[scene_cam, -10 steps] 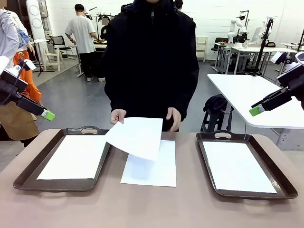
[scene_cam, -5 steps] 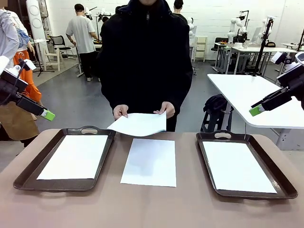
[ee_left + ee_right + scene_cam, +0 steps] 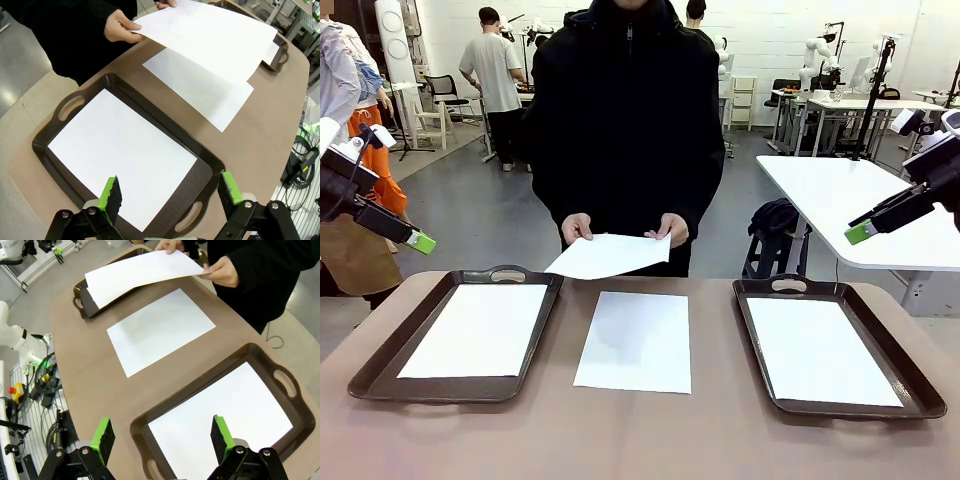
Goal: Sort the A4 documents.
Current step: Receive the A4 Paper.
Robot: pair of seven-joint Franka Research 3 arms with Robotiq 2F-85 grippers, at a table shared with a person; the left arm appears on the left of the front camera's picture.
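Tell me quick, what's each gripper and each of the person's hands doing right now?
Left gripper: open, empty.
Right gripper: open, empty.
Person's right hand: holding an A4 document in the air.
Person's left hand: holding the same document.

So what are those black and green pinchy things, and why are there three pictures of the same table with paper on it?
Those are a robot's two claws. Each of its arms ends in a black claw with green pads. One picture is taken from between the arms, looking across the brown table at a person. The other two come from small cameras on the robot's wrists. The left claw looks down at the left tray, and the right claw looks down at the right tray. Both claws are open and hold nothing. The left tray sheet and the right tray sheet lie flat in the dark trays. The middle sheet lies on the table between them. The person's hands hold the lifted sheet in the air above the table.
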